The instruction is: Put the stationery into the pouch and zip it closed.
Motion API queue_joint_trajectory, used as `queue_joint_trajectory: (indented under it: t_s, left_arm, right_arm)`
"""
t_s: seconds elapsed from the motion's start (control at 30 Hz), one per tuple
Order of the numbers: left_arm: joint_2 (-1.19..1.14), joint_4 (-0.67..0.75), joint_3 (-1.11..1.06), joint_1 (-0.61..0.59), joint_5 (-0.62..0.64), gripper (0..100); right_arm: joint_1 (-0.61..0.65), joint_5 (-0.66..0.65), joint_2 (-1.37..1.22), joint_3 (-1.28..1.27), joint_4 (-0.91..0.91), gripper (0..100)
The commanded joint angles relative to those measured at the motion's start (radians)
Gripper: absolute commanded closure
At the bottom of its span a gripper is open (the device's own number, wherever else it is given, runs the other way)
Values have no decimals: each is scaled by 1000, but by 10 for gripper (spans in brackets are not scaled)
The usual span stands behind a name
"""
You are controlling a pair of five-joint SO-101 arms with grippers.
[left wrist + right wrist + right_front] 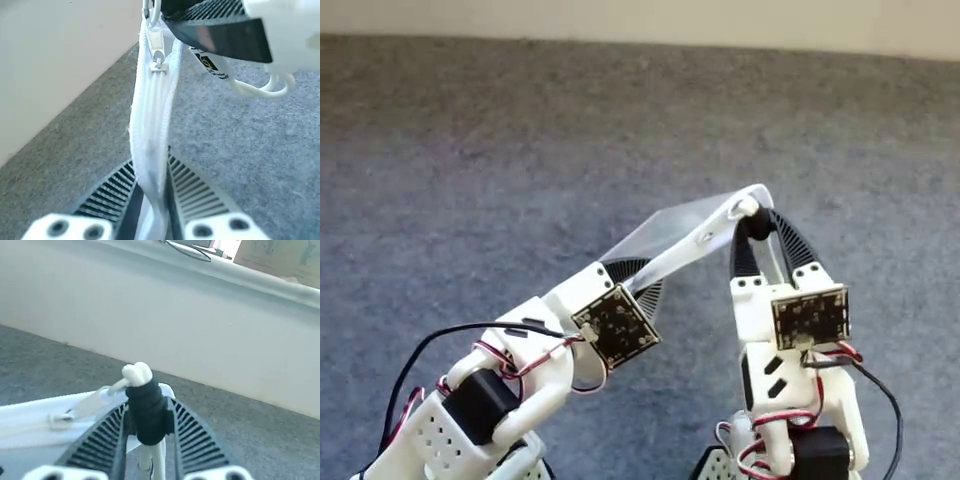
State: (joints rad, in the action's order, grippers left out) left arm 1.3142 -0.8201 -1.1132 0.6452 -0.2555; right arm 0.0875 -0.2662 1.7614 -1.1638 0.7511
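Left pincer [150, 161] clamps the pouch by one end and right pincer [147, 407] pinches the pull tab, zipping.
Slider [158, 62] sits near the right pincer; a short closing pull likely remains.

We are seeing a pouch [670, 232] of thin, smooth, see-through plastic with a slight sheen. Clamped in the left gripper [150, 165], its zipper [150, 120] is showing white woven cloth tape and a glossy white slider [158, 55]. Both grippers are wearing ribbed black plastic fingers [107, 197], mostly matt, on smooth white plastic bodies. Pinched in the right gripper [147, 405], the pull tab [145, 395] is looking like matt black wrapping with a smooth white tip. Beneath the grippers, the table [470, 150] is showing rough grey felt-like cloth.
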Motion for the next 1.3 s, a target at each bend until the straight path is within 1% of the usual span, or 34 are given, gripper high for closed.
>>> queue_joint_trajectory:
  t_s: [0.0, 0.23, 0.37, 0.5, 0.6, 0.83, 1.0, 1.17, 1.27]
  left_arm:
    - [2, -35, 15, -28, -6, 996]
    - [2, -35, 15, -28, -8, 996]
    - [2, -35, 15, -28, -8, 996]
    - [2, -35, 15, -28, -8, 996]
    - [2, -35, 15, -28, -8, 996]
    - [2, -35, 13, -28, -8, 996]
    - [2, -35, 12, -28, -8, 996]
    - [2, -35, 10, -27, -8, 996]
    - [2, -35, 10, -27, -8, 996]
  right_arm:
    - [-51, -14, -7, -24, -108, 993]
    - [-59, -15, -30, -33, -113, 993]
    - [-79, -9, -209, -12, -116, 992]
    - [-125, 44, -410, 111, -111, 992]
    - [-139, 51, -484, 163, -111, 992]
    - [-142, 48, -501, 171, -116, 992]
    - [-179, 48, -503, 173, -117, 992]
    - [-185, 48, -509, 174, -119, 992]
    - [-236, 54, -581, 174, -151, 992]
